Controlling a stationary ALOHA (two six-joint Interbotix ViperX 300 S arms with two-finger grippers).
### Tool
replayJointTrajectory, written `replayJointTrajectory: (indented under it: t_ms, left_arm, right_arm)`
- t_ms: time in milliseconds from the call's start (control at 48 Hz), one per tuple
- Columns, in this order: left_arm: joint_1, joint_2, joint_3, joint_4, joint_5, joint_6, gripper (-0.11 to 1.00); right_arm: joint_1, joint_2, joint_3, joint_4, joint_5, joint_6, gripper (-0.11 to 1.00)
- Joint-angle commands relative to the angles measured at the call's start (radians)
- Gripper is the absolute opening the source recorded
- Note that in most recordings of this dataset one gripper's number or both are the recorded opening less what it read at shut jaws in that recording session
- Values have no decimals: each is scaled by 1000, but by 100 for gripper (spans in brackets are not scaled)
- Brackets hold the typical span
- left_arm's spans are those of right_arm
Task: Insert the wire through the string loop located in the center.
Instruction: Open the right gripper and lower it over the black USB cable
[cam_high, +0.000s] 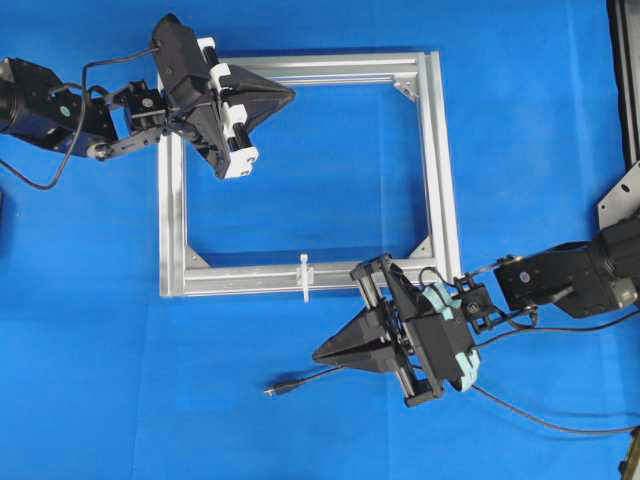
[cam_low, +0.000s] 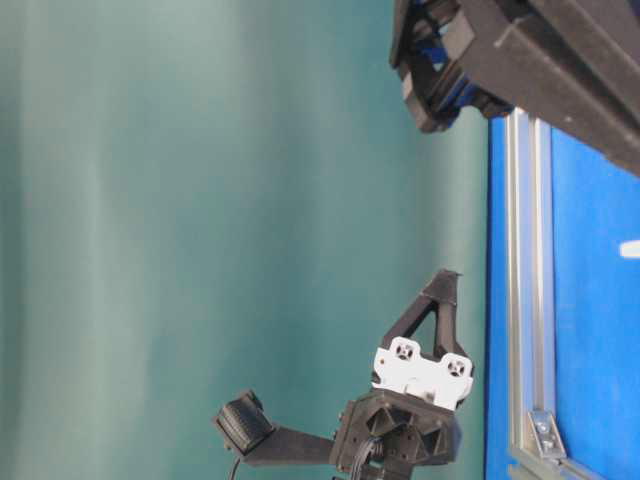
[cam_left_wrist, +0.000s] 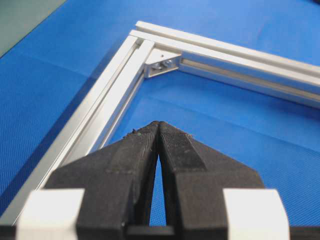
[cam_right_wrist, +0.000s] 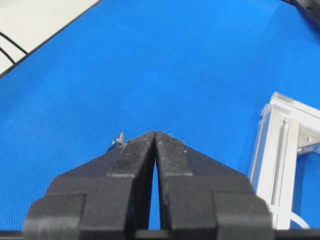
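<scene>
The wire (cam_high: 300, 381) lies on the blue mat in front of the frame, with its plug tip (cam_high: 271, 391) pointing left. My right gripper (cam_high: 316, 355) is shut and empty, and its tips are just above and right of the plug. In the right wrist view the plug's metal end (cam_right_wrist: 118, 139) peeks out left of the shut gripper (cam_right_wrist: 155, 133). The white string loop (cam_high: 304, 277) stands across the silver frame's near bar (cam_high: 250, 280). My left gripper (cam_high: 292, 95) is shut and empty at the frame's far left corner. It also shows in the left wrist view (cam_left_wrist: 158, 123).
The square aluminium frame has corner brackets (cam_left_wrist: 162, 63) inside each corner. The wire's far part runs right under my right arm (cam_high: 560, 280). A metal plate (cam_high: 622, 200) stands at the right table edge. In the table-level view my left gripper (cam_low: 447, 276) hangs beside the frame (cam_low: 524, 250).
</scene>
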Motion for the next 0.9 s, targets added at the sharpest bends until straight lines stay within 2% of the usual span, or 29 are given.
replayJointTrajectory:
  t_ms: [0, 188, 417, 500, 605, 813, 876]
  left_arm:
    - [-3, -54, -3, 29, 5, 15, 0]
    - [-3, -57, -2, 29, 8, 21, 0]
    - [-3, -57, -2, 29, 8, 23, 0]
    - [-3, -57, 0, 29, 8, 23, 0]
    - [-3, -57, 0, 29, 8, 23, 0]
    - [-2, -57, 0, 29, 8, 23, 0]
    - [-2, -57, 0, 29, 8, 23, 0]
  right_arm:
    - [14, -43, -6, -8, 0, -12, 0]
    - [23, -63, -14, -8, 60, 5, -5]
    - [23, -69, -12, -6, 72, 9, -5]
    - [28, -69, -14, -5, 71, 12, 0]
    - [31, -69, -17, -6, 72, 26, 18]
    - [40, -69, -17, -2, 81, 34, 78]
    - [43, -67, -18, 2, 89, 35, 90]
